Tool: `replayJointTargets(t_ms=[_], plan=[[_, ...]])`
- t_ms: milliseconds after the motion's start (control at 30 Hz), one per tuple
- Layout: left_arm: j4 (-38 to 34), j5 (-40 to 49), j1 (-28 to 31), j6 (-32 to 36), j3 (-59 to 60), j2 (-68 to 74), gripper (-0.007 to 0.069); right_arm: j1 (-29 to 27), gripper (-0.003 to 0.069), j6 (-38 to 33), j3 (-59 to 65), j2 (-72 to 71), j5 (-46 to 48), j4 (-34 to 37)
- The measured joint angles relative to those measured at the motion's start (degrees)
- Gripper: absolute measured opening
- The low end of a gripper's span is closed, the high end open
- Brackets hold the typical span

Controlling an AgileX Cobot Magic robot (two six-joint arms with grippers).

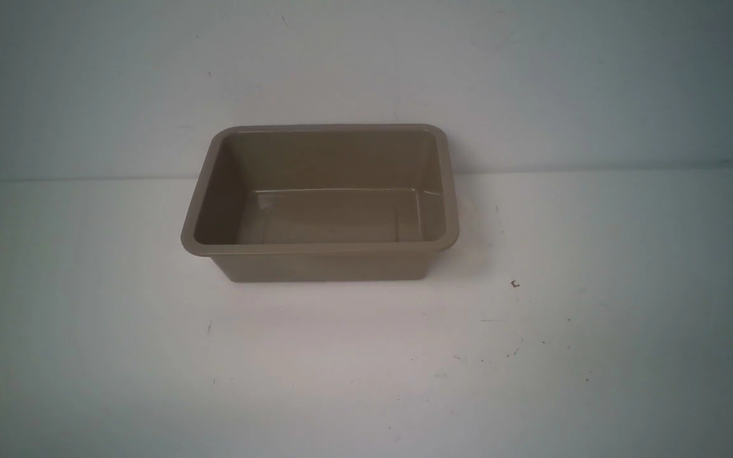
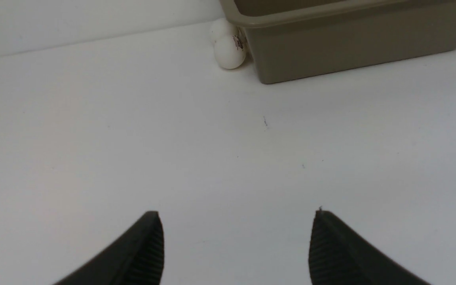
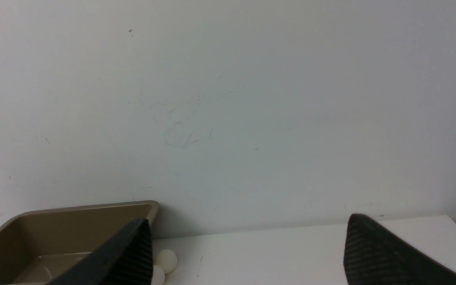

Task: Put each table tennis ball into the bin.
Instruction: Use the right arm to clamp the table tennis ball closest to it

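Four table tennis balls (image 2: 230, 51) on counter (image 2: 113, 138), two at each end of bin, each pair touching, pressed against outer corner of bin (image 2: 350, 43). Left pair well ahead of left end effector (image 2: 238, 213), outside its grasp.

Balls likely very light, smooth, hard-shelled, quick to roll. Pinch gently across middle. Bin side leaves little finger room.

Left end effector wide open, holding nothing. Right end effector (image 3: 247, 225) same.

Front view shows bin interior empty, balls not clear there. Wrist views show balls; logo (image 2: 238, 42) only in left one.
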Motion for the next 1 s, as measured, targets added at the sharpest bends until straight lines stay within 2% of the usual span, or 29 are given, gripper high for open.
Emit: replayJointTargets(t_ms=[100,133,167,300,467,600,733,767,833,1000], plan=[[-5.99,-1.3,0.0,0.0,0.23,0.0,0.0447,0.0,0.0588,0.0,0.0,0.0,0.0,0.05],[-10.3,-2.29,0.0,0.0,0.25,0.0,0.0447,0.0,0.0588,0.0,0.0,0.0,0.0,0.05],[-10.3,-2.29,0.0,0.0,0.25,0.0,0.0447,0.0,0.0588,0.0,0.0,0.0,0.0,0.05],[-24.06,-7.68,0.0,-0.05,0.25,0.0,0.0447,0.0,0.0588,0.0,0.0,0.0,0.06,0.86],[-37.84,-14.82,0.0,0.12,0.25,0.0,0.0447,0.0,0.0588,-0.2,0.0,0.0,1.98,2.18],[-43.48,-18.17,0.0,2.17,0.25,0.0,0.0447,0.0,0.0588,-2.22,0.0,0.0,3.05,3.74],[-43.7,-11.44,0.0,12.33,-3.85,0.0,0.0447,0.0,0.0588,-13.19,-0.82,1.94,4.28,13.06],[-43.7,-11.08,0.0,12.8,-3.85,0.0,0.0447,0.0,0.0588,-13.19,-0.82,1.94,4.28,13.06],[-43.7,-7.03,0.0,18.25,-8.92,0.85,0.0447,0.0,0.0588,-22.86,-2.13,6.68,5.35,21.87],[-42.38,-3.3,0.0,24.24,-17.07,8.12,0.0447,0.0,0.0588,-36.67,-4.03,17.22,9.29,33.01]])
